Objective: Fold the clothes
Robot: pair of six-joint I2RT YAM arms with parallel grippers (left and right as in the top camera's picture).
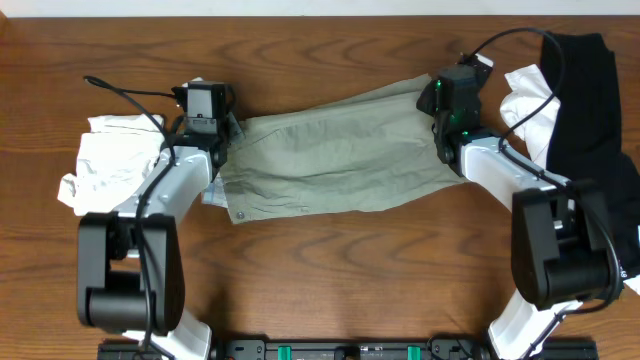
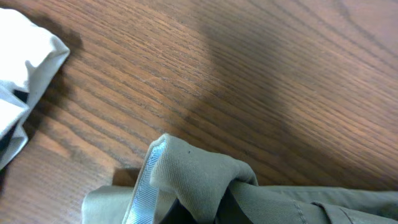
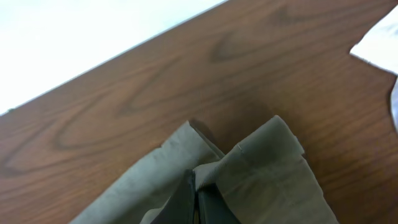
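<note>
Tabletop: a brown wood-grain table (image 1: pixel 330 285) fills the view, with a pale strip beyond its far edge.
Main piece: the olive garment (image 1: pixel 330 150) lies stretched lengthwise across the middle of the table. It is mostly flat with shallow wrinkles, and small rivets or buttons show along its near edge.
Left end: the left gripper (image 1: pixel 222 135) is at the garment's left edge. In the left wrist view the hem is bunched up over a dark finger, so I judge it pinched on the cloth, though the finger pair is not plainly visible.
Right end: the right gripper (image 3: pixel 196 198) is at the garment's far right corner. Its dark fingers are pressed together with olive fabric gathered around them, clamped on the cloth.
Left of the garment: a white cloth (image 1: pixel 105 160) lies just beside the left end, roughly folded into a compact rectangle.
Right of the garment: a second white cloth (image 1: pixel 530 105) lies rumpled near the right end, and a black garment (image 1: pixel 585 100) is draped beyond it. Neither is folded.
Done so far: the olive piece looks laid out and gripped at both ends. I cannot tell whether it has already been doubled once.
Left to do: bring one end of the olive garment over the other and flatten it. The two pieces on the right then need folding, so the task looks to be at an early stage.
</note>
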